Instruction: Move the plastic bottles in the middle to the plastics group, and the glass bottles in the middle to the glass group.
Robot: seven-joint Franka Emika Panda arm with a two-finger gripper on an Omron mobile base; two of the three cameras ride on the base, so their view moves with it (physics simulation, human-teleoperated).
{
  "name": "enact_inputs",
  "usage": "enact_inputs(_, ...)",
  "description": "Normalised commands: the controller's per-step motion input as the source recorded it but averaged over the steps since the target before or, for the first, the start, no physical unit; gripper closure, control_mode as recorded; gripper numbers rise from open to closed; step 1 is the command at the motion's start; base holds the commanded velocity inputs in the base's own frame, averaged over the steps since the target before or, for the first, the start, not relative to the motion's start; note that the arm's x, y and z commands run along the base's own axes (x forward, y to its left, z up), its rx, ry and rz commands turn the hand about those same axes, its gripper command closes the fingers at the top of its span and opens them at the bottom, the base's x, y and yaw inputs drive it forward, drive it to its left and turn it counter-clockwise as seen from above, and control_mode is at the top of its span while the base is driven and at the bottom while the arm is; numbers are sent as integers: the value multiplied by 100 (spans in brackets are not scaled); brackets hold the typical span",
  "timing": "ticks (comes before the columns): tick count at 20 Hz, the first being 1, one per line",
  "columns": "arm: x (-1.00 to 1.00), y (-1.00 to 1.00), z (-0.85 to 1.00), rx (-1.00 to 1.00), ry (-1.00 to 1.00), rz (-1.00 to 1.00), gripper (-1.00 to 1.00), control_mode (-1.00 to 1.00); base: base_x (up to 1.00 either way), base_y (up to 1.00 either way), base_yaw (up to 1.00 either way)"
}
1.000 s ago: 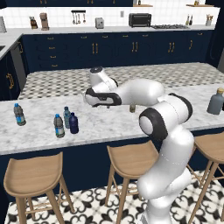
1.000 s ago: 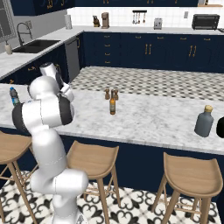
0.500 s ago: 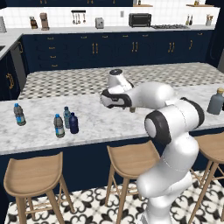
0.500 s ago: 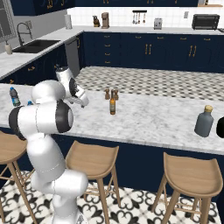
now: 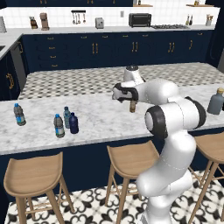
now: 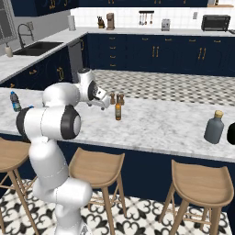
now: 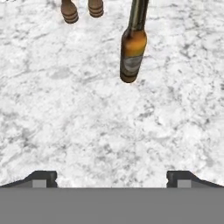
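The slim amber-brown glass bottle stands upright on the marble counter, a little ahead of my gripper and slightly right of centre. My gripper is open and empty, its fingertips wide apart. From the left base view, the gripper hovers just left of the amber bottle. The teal bottle and the navy bottle stand beside a clear water bottle, with another water bottle further left. The grey-blue glass bottle stands at the counter's far right.
Two short brown shakers stand just behind the amber bottle, to its left. Wooden stools line the counter's near side. Bare marble stretches between the amber bottle and the grey-blue bottle.
The arm has swung right along the counter, away from the bottles on the left, and the gripper now sits close to the amber bottle. No bottle has moved.
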Motion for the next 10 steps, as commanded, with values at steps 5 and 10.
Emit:
enact_inputs(5,45,-54,9,0,-1,26,-100,-100,0,0,0)
enact_inputs(10,38,-45,8,0,0,34,-100,-100,0,0,0)
